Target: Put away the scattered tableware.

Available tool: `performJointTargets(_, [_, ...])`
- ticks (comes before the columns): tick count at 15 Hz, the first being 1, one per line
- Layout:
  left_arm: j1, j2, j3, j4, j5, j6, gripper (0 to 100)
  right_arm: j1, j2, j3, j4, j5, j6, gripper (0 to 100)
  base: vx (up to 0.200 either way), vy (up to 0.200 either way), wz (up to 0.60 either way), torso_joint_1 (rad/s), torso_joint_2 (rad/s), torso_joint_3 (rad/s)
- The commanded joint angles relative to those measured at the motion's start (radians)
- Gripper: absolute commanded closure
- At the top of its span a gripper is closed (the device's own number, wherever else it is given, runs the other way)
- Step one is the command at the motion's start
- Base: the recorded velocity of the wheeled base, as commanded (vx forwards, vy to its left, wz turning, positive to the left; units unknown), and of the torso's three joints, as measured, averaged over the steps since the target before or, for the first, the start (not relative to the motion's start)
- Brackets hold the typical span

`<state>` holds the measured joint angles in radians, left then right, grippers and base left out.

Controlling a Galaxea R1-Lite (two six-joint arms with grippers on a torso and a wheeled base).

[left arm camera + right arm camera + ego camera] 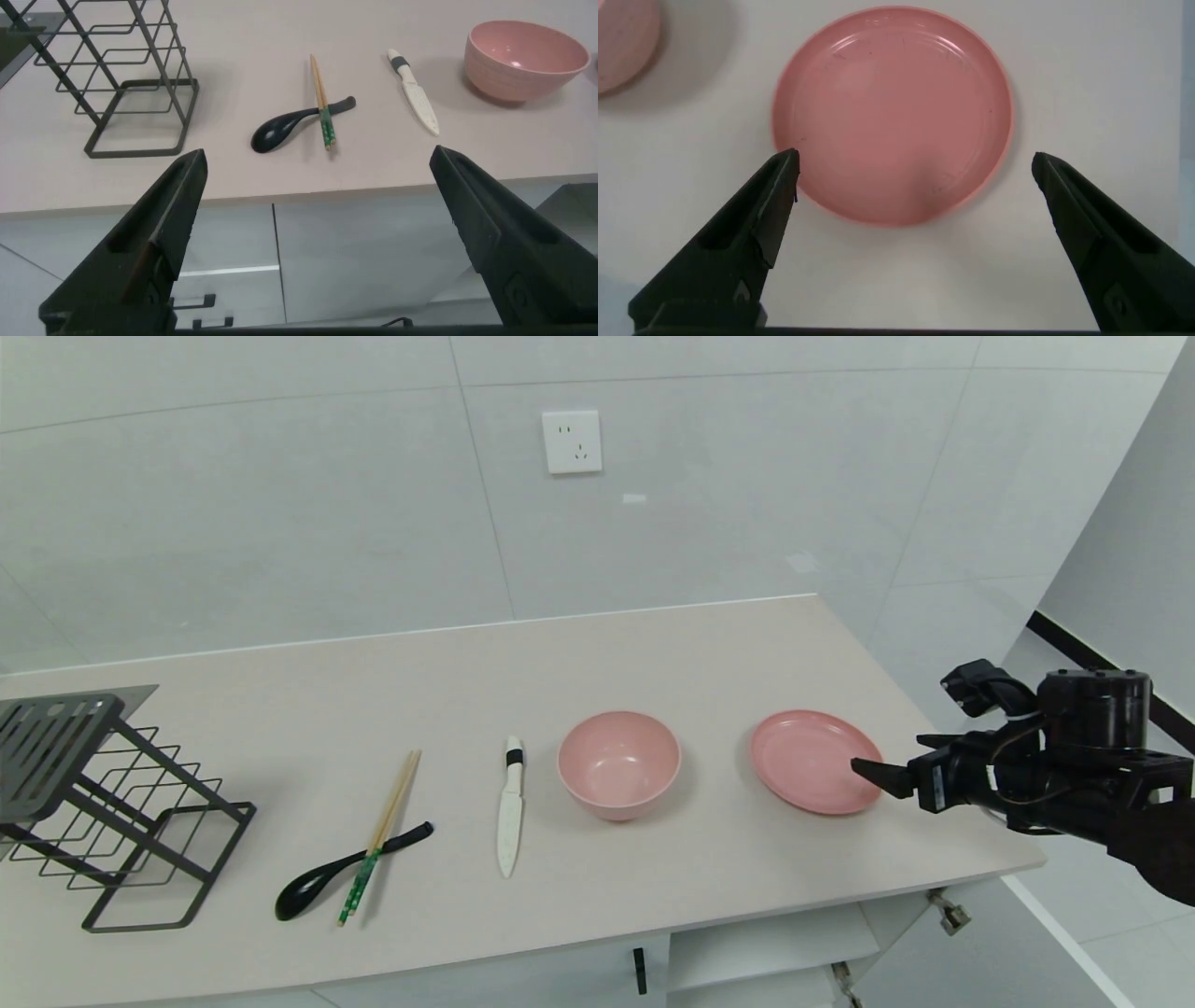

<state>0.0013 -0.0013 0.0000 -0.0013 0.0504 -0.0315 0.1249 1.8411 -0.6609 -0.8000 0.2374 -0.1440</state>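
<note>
Round pink plate, shallow, glossy, low raised rim

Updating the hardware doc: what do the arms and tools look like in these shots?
All matte black. The right arm has a boxy housing, a cylindrical joint on top and thin dark cables looping by the wrist. The right tool and left tool each have two flat fingers tapering to wedge tips. No markings visible.

chopsticks on spoon, bowl left of plate
</note>
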Motion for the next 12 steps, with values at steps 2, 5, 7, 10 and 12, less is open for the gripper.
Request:
performJointTargets(2, [0.0, 0.001, 0.0, 0.0, 0.0, -0.001, 0, -0.008, 0.113, -0.072, -0.002, 0.0, 0.0, 0, 0.0, 0.0, 0.0, 0.0, 0.0, 0.0])
performJointTargets(5, [0.0, 0.001, 0.0, 0.0, 0.0, -0.001, 0, -0.008, 0.178, -0.131, -0.001, 0.0, 0.0, 0, 0.0, 0.0, 0.0, 0.0, 0.0, 0.0])
performJointTargets(7, [0.0, 0.001, 0.0, 0.0, 0.0, -0.001, 0, -0.028, 0.228, -0.184, -0.001, 0.0, 0.0, 0, 0.0, 0.0, 0.0, 0.0, 0.0, 0.0])
performJointTargets(10, [0.0, 0.001, 0.0, 0.0, 0.0, -0.002, 0, -0.044, 0.3, -0.261, -0.001, 0.002, 0.0, 0, 0.0, 0.0, 0.0, 0.0, 0.0, 0.0])
performJointTargets(12, [0.0, 0.001, 0.0, 0.0, 0.0, -0.002, 0, -0.044, 0.333, -0.298, -0.002, 0.002, 0.001, 0, 0.0, 0.0, 0.0, 0.0, 0.0, 0.0])
